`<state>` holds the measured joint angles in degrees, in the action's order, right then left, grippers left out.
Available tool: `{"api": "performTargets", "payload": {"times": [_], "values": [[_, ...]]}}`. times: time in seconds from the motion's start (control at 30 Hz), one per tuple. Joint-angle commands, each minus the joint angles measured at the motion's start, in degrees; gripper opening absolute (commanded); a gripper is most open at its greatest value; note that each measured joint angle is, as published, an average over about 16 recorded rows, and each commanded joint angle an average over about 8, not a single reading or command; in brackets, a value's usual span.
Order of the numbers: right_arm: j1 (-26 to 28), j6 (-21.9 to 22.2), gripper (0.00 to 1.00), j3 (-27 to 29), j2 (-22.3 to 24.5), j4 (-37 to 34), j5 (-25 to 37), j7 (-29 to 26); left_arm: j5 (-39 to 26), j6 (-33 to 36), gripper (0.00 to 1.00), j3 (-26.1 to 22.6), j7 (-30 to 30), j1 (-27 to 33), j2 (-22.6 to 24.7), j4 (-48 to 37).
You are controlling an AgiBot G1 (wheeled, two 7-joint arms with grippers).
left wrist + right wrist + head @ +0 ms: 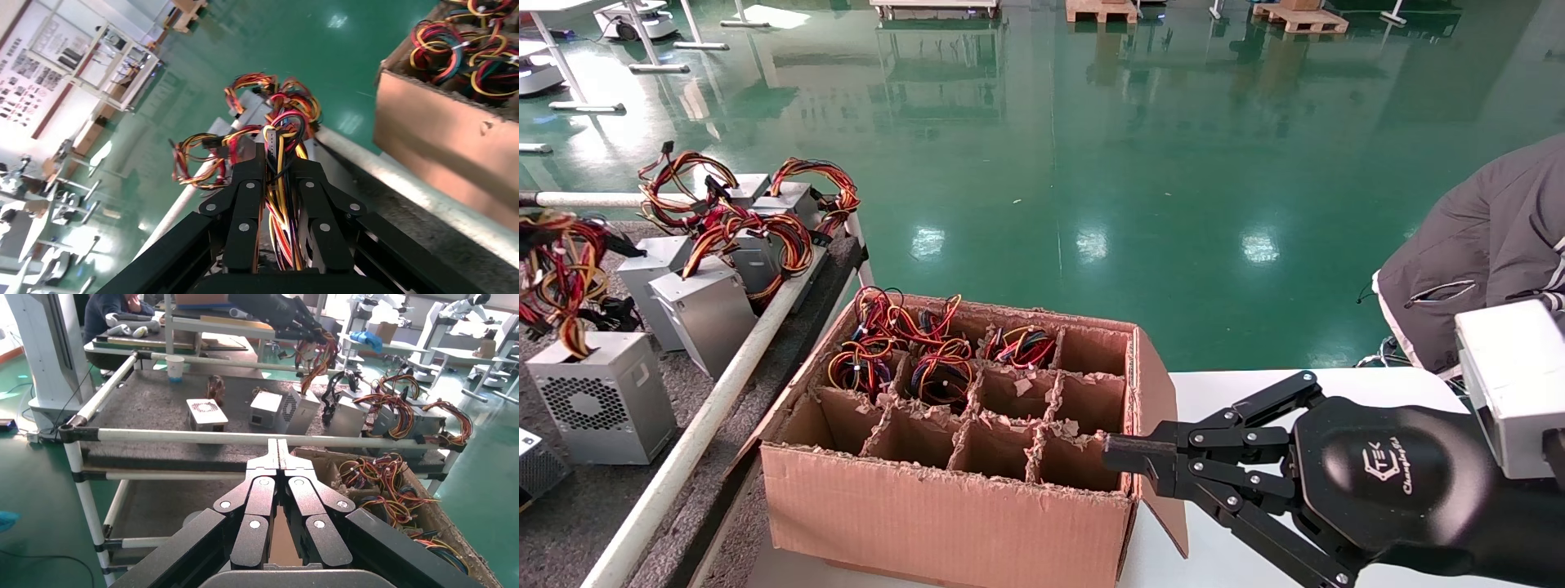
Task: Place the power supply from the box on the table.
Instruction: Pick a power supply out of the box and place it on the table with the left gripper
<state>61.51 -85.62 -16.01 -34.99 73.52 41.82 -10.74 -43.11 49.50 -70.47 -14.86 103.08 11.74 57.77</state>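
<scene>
My left gripper (275, 153) is shut on the red, yellow and black wire bundle (283, 202) of a power supply. In the head view that silver power supply (601, 400), with its honeycomb grille, appears to rest on the dark grey table (568, 514), its wires (556, 269) rising off the left edge. The right wrist view shows the left gripper (306, 331) above this unit (300, 410). The brown cardboard box (944, 514) holds wire bundles (903, 347) in its far cells. My right gripper (1120, 457) is shut and empty at the box's near right corner.
Several more silver power supplies (711, 310) with coloured wires stand on the table behind the white pipe rail (682, 449). The box sits on a white tabletop (1254, 392). A person in a grey jacket (1475, 245) is at the far right. A paper cup (175, 366) stands at the table's far side.
</scene>
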Motion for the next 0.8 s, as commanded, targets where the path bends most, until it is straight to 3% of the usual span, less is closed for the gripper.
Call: {"api": "performTargets", "payload": {"times": [0.03, 0.63, 0.7, 0.8], "values": [[0.0, 0.0, 0.00, 0.0, 0.0, 0.0, 0.0, 0.0, 0.6, -0.2, 0.00, -0.1, -0.1, -0.8, 0.2, 0.4], [0.0, 0.0, 0.00, 0.0, 0.0, 0.0, 0.0, 0.0, 3.0, -1.1, 0.01, -0.1, -0.7, -3.0, -0.3, 2.4], [0.0, 0.0, 0.00, 0.0, 0.0, 0.0, 0.0, 0.0, 3.2, -1.3, 0.09, -0.1, -0.8, -3.2, -0.5, 2.6], [0.0, 0.0, 0.00, 0.0, 0.0, 0.0, 0.0, 0.0, 3.5, -1.6, 0.45, 0.0, -0.9, -3.4, -0.8, 2.9]]}}
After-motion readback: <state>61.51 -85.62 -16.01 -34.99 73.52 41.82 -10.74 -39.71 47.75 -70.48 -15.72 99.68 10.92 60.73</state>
